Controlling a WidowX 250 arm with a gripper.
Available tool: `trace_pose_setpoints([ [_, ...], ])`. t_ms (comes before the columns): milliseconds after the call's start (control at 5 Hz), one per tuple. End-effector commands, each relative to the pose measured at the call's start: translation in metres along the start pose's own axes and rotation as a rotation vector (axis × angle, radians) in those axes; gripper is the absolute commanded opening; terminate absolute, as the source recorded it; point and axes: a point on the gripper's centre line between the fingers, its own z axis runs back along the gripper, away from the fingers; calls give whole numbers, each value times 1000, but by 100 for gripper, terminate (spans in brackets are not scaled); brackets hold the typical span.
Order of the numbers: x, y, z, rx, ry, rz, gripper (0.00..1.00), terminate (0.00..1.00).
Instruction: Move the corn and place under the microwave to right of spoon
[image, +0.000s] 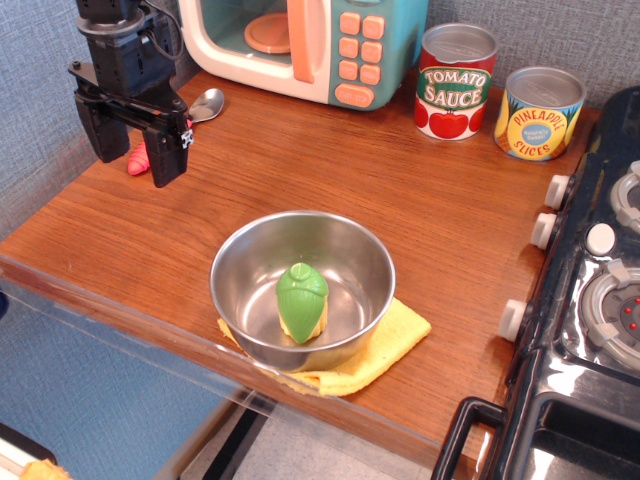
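Two fingers (102, 128) parted over spoon (172, 128)

The gripper (133, 150) hides most of the spoon (205, 104) handle at the table's back-left corner. The microwave (310, 45) top and the stove (590, 330) are cut off by the picture's edges.

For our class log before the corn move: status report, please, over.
Gripper open, empty, hovering over the spoon at the counter's left. Corn sitting in the steel bowl, untouched. Spot under the microwave right of the spoon looks clear.
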Motion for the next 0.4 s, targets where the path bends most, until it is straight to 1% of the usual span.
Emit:
trace_pose_setpoints([
  [0,0,0,0,0,0,0,100,0],
  [200,2,-14,3,9,-20,-35,100,0],
])
